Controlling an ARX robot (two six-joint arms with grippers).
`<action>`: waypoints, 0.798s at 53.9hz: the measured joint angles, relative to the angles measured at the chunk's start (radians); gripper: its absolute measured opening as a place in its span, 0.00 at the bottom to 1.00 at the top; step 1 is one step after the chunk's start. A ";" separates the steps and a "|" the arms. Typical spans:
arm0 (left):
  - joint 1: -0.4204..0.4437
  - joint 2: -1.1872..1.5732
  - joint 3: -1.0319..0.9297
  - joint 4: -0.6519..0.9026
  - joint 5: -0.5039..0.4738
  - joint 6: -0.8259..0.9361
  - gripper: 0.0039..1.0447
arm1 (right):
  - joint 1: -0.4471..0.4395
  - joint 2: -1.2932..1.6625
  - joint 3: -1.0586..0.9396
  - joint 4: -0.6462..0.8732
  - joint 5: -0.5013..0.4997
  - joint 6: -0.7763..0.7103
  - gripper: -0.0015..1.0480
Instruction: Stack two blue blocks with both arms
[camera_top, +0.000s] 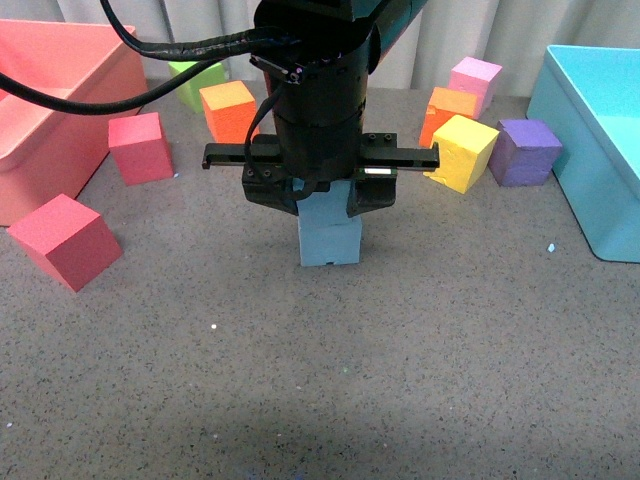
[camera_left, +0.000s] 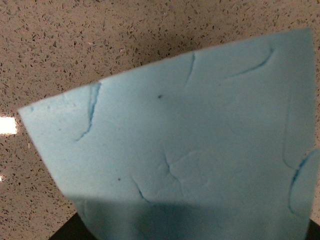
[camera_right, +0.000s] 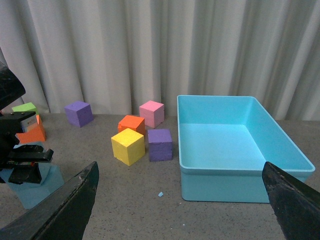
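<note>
Upper blue block (camera_top: 322, 208) sits on the lower blue block (camera_top: 331, 246), with our left gripper (camera_top: 320, 198) clamped on the top one.
Nearest us, our right gripper (camera_right: 177, 207) hangs with its jaws spread wide and holds nothing. The stack stands mid-way across the grey tabletop (camera_top: 300, 380), and the left jaws press the upper cube's sides. From the stack, a yellow cube (camera_top: 462, 150) lies at 2 o'clock and the turquoise bin (camera_top: 600, 180) at 3 o'clock.

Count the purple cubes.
2. The near purple cube sits between the yellow cube and the bin; the far purple cube stands alone by the curtain. The arm may hide more.
</note>
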 joint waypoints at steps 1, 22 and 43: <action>0.000 0.000 0.003 0.000 0.000 0.000 0.42 | 0.000 0.000 0.000 0.000 0.000 0.000 0.91; -0.003 0.013 0.030 -0.024 0.002 0.003 0.42 | 0.000 0.000 0.000 0.000 0.000 0.000 0.91; -0.003 0.002 0.035 -0.032 0.006 -0.001 0.96 | 0.000 0.000 0.000 0.000 0.000 0.000 0.91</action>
